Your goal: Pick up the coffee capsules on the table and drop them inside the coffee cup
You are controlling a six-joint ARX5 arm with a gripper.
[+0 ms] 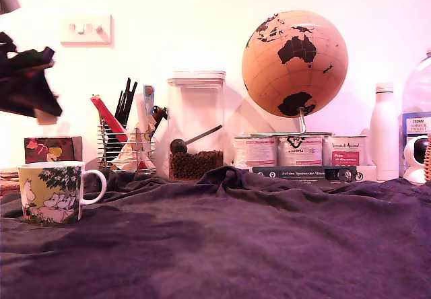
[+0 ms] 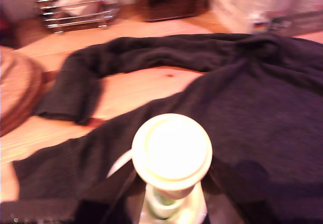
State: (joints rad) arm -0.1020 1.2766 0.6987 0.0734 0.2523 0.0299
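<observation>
In the exterior view one coffee cup stands near the edge of the table on the exterior view's left. Its handle points toward that view's right, the wrinkled top beside it lies open, three tins line the back edge, and the blurred arm hangs high above. In the wrist view one cream coffee capsule, flat round rim facing the camera, is pinched in the gripper, whose dark fingers close on its tapered body above the table.
</observation>
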